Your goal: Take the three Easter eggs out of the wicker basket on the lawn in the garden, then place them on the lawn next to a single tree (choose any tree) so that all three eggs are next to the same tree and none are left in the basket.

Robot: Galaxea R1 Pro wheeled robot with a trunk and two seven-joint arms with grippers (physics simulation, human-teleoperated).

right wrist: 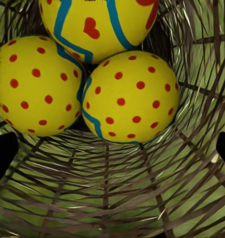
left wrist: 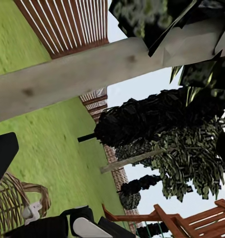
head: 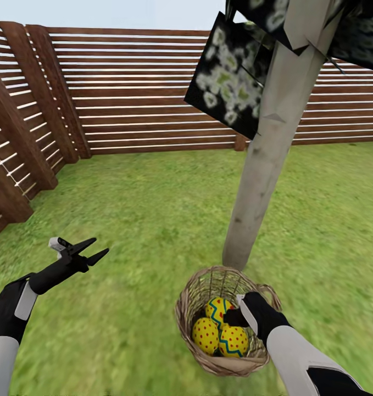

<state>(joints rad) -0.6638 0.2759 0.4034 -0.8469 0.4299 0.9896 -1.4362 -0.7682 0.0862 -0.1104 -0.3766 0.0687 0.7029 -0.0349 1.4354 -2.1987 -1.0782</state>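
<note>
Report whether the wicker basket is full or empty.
Full: all three Easter eggs sit inside the wicker basket by the tree, with the right gripper reaching in.

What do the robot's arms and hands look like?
Both arms are smooth white tubes with black joints and black wrists. The left gripper has two thin, pointed black fingers and a small grey-white block beside them. The right gripper is black with a white patch.
</note>
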